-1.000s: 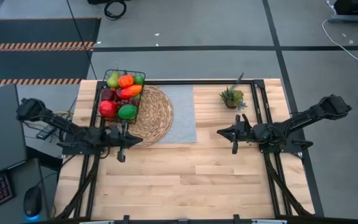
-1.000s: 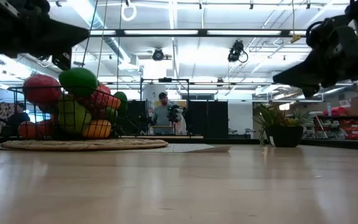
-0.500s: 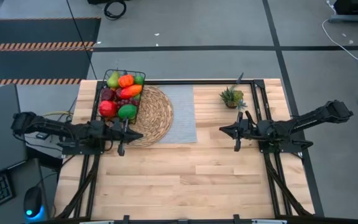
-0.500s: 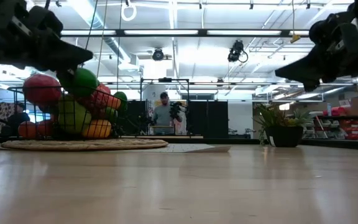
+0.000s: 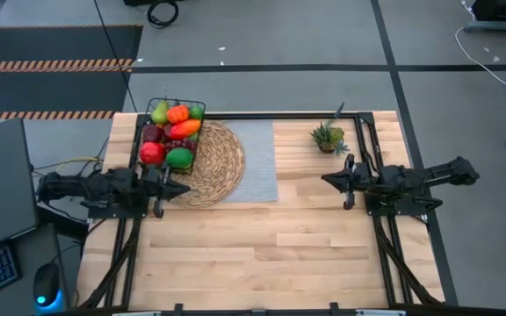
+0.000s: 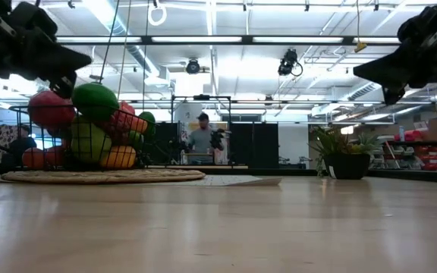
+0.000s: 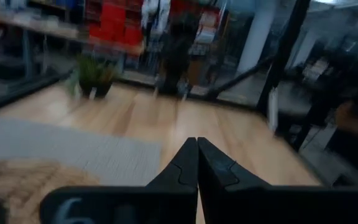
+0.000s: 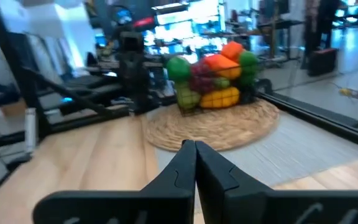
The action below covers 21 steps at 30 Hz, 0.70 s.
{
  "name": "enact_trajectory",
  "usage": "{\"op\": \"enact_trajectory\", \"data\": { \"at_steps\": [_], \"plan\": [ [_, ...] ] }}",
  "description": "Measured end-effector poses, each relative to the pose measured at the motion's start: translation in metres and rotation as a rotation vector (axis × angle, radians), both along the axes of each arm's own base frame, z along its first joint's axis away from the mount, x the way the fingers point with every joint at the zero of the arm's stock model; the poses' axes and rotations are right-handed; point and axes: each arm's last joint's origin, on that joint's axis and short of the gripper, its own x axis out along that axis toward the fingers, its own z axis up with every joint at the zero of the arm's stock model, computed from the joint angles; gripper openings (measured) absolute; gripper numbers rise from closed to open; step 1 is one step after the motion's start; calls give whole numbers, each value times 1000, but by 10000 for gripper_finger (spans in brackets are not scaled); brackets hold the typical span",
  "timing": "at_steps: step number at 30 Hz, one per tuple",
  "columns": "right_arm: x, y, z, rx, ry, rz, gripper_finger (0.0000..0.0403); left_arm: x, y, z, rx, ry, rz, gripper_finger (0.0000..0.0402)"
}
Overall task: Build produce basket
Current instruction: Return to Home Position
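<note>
Along the left edge of the table the left arm lies folded low over its mount. The left pincer points inward, its tip over the near-left edge of the round straw mat. Its wrist view shows the two fingers pressed together with nothing between them, which reads as a parked pose, empty and out of the way. Just beyond it, by the table's far-left corner, the basket stands with one side on the mat's rim. The produce is heaped in it above the wire, with a red apple and a green lime at the near end and a pear at the far end. No loose fruit shows on the bare wood, so the filling looks done. The pile is high enough that a passing arm could knock the top pieces off, which is good reason for both arms to sit clear of it. A grey cloth lies partly under the mat toward the middle, and the potted plant stands apart near the far edge, no part of the job. At the right edge the right pincer mirrors the left: closed on nothing, aimed inward, raised above the wood and well apart from the basket.
</note>
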Motion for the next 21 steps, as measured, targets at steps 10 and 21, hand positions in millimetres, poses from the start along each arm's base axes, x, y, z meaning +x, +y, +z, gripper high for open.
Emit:
{"op": "enact_trajectory", "data": {
  "at_steps": [10, 21],
  "plan": [
    [1, 2, -1, -25, 21, 31, 15, 0, 2, 1, 6, 52, 81, 11],
    [1, 2, -1, -25, 20, 31, 14, 0, 3, 1, 7, 52, 83, 26]
  ]
}}
